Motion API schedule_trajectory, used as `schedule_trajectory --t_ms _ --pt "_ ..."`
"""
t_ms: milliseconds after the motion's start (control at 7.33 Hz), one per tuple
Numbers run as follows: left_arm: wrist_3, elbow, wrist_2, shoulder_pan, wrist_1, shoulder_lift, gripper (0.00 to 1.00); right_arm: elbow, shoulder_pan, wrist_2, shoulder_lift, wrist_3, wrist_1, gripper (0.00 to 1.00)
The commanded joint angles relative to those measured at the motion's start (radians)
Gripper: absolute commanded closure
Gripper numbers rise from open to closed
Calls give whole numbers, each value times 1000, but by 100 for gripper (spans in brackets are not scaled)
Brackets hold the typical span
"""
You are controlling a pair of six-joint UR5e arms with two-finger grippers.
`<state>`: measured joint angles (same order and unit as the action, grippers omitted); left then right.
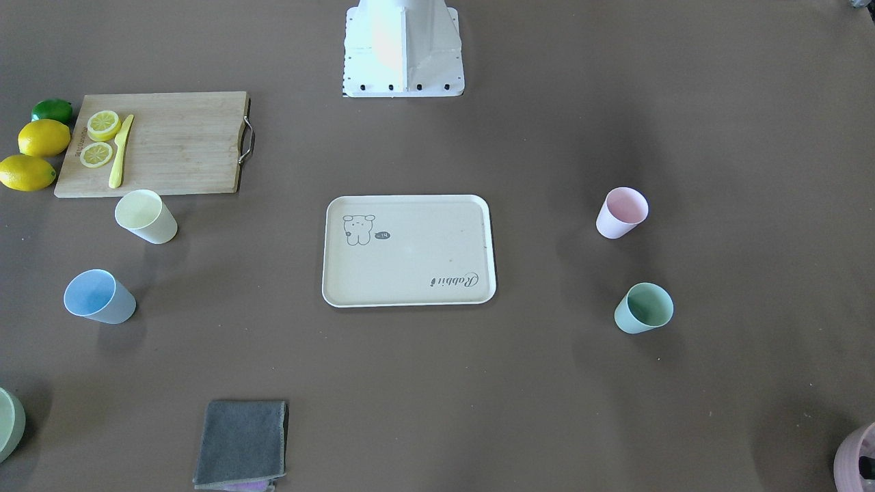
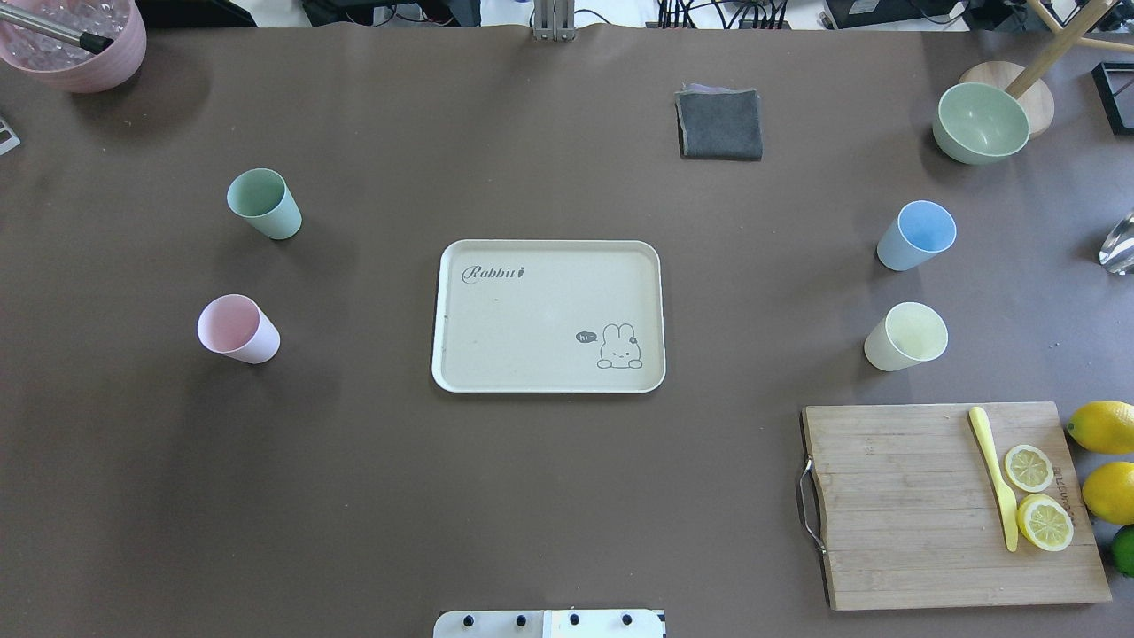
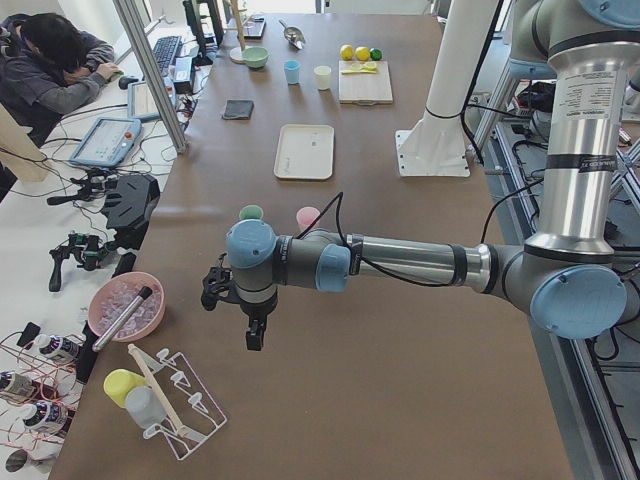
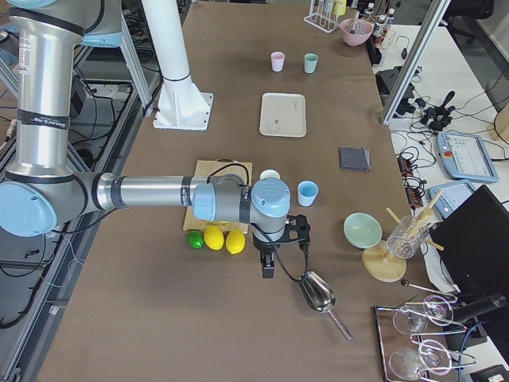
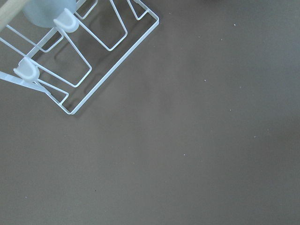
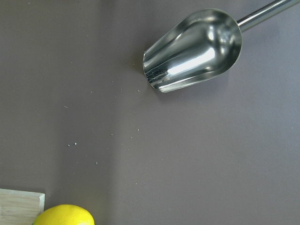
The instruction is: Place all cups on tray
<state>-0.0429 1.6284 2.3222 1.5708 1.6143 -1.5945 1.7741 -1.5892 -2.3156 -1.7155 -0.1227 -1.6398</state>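
Note:
The cream rabbit tray [image 2: 496, 354] lies at the table's middle with nothing on it. The pink cup [image 2: 237, 329] and the mint green cup [image 2: 263, 204] stand upright to its left. The blue cup [image 2: 917, 235] and the pale yellow cup [image 2: 906, 336] stand upright to its right. My left gripper [image 3: 255, 338] hangs over the table's left end beside a white wire rack [image 3: 175, 410], far from the cups. My right gripper [image 4: 269, 269] hangs over the right end by a metal scoop [image 4: 318, 293]. I cannot tell whether either gripper is open or shut.
A wooden cutting board [image 2: 904, 532] with lemon slices and a yellow knife [image 2: 994, 474] lies front right, with lemons [image 2: 1103, 427] beside it. A grey cloth [image 2: 719, 124], a green bowl [image 2: 982, 122] and a pink bowl [image 2: 80, 40] stand at the far side.

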Motion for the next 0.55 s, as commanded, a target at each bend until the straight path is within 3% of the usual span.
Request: schedule_trajectory --t_ms 0,409 --pt "2 2 -3 -2 3 1 2 1 0 -1 1 0 0 0" --pt "0 86 -1 -2 9 4 2 36 -3 -1 1 0 2 0"
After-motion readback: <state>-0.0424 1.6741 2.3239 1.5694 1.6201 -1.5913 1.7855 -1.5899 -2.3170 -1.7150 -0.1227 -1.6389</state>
